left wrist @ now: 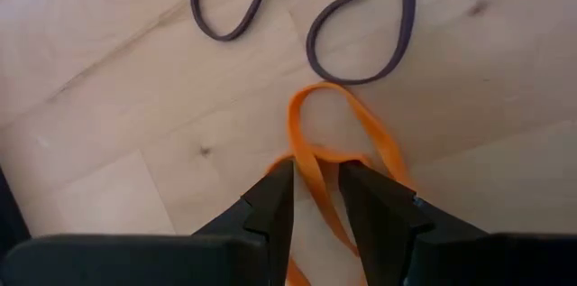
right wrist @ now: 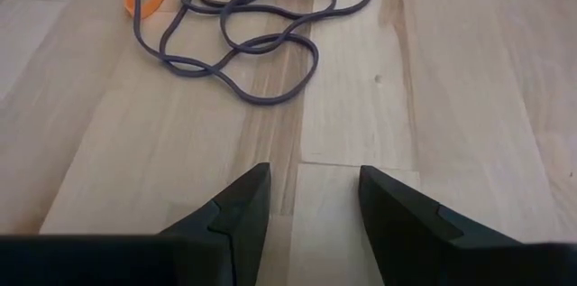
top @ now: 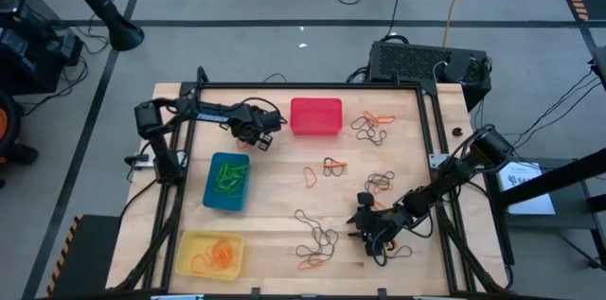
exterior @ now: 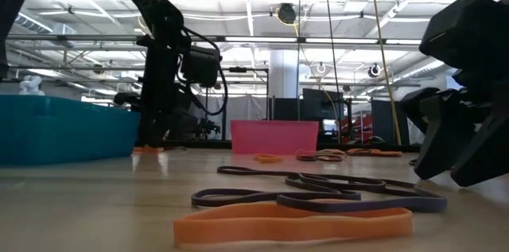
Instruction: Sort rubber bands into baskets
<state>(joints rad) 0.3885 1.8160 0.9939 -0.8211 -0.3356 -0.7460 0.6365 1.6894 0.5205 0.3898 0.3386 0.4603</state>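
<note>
Thin orange rubber bands (top: 220,255) lay in the yellow plastic tub (top: 187,240), green ones in blue. Many loose bands (top: 317,238) waited. The left gripper (left wrist: 315,198) was open around an orange band (left wrist: 335,146); the right gripper (right wrist: 308,200) was empty, fingers apart.

Loose rubber bands (top: 317,241) strew the wood beside three baskets (top: 315,116).

Both arms were built of dark, near-black links with rounded joint housings. Black cables looped beside the left arm (top: 204,113), near the red basket (top: 316,116), and white lettering ran along one link. The right arm (top: 445,179) was equally dark. Each gripper ended in two matte black, wedge-shaped fingers (right wrist: 236,209).
</note>
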